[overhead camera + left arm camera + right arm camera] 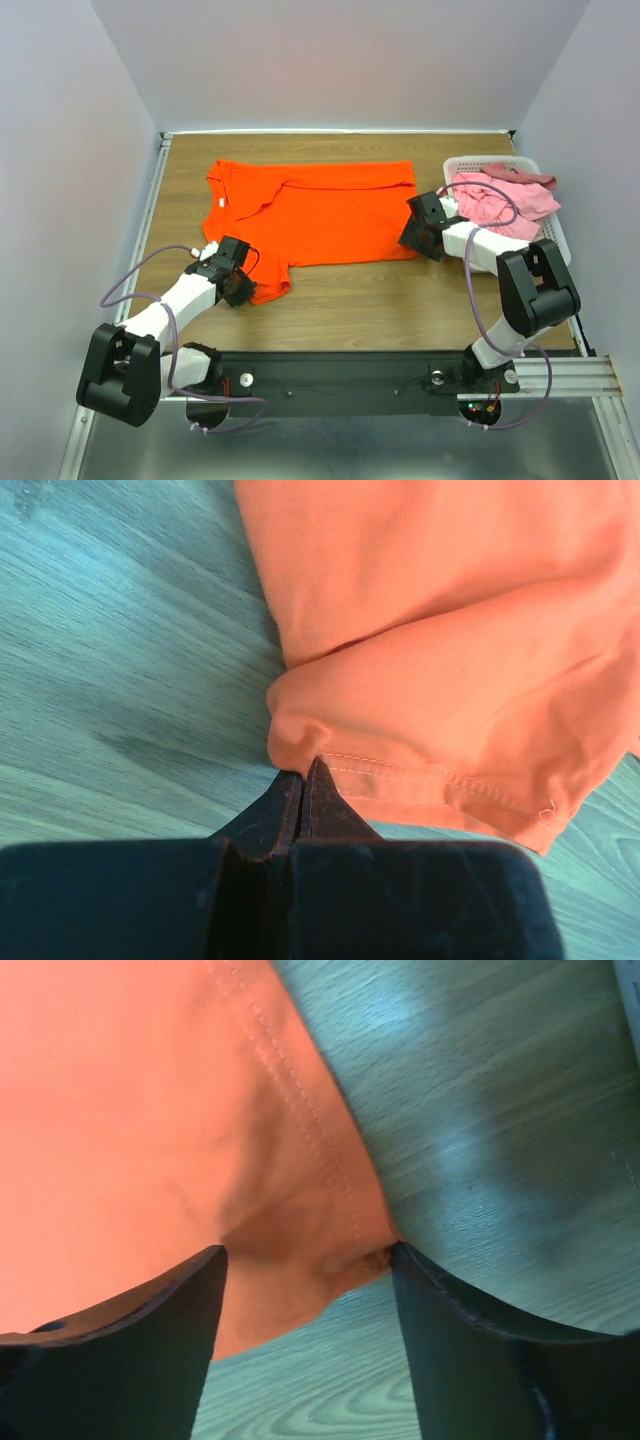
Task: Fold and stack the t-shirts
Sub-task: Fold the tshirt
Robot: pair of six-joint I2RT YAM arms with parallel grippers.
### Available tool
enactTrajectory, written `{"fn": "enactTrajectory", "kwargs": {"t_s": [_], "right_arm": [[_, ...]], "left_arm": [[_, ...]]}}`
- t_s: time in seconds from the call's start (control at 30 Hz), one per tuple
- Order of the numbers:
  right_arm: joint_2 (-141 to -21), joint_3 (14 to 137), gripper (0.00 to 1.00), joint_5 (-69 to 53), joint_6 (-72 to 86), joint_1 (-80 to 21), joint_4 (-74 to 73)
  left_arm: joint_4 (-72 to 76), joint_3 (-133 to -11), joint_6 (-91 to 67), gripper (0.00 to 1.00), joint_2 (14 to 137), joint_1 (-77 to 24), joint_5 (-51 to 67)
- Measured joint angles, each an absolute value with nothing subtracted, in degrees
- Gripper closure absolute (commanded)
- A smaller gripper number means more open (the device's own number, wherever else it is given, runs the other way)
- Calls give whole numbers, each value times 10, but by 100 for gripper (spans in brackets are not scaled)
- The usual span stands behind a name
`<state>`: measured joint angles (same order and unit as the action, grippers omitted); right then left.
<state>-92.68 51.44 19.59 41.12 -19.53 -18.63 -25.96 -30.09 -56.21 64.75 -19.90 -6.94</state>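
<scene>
My left gripper is clamped on the seven o'clock sleeve of the plain orange-red cloth t-shirt, while my right gripper stands jaws apart astride its four o'clock hem corner.

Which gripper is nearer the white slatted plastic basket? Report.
Right. The right gripper sits beside the basket, at the orange cloth t-shirt corner; the left gripper is far off, pinching its sleeve.
</scene>
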Motion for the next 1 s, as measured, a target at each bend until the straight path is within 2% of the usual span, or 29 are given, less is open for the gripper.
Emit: {"fn": "enactTrajectory", "kwargs": {"t_s": [0.13,0.2,0.23,0.43,0.47,0.6,1.0], "right_arm": [[-927,513,42,200,423,-195,-185],[-925,509,51,203,427,-195,-183],[-923,505,61,204,430,-195,-182],[-912,489,81,206,435,-195,-178],[-912,489,88,204,435,-195,-177],[-912,490,99,199,431,-195,-178],[-914,547,99,187,405,-195,-184]], "left_arm": [[-260,-302,-560,100,648,-199,-69],[-261,-305,-560,100,648,-199,-69],[-262,-307,-560,100,648,-199,-69],[-263,-324,-555,100,648,-199,-60],[-263,-328,-551,100,648,-199,-56],[-261,-350,-541,100,650,-199,-45],[-255,-495,-497,100,742,-185,-43]]}}
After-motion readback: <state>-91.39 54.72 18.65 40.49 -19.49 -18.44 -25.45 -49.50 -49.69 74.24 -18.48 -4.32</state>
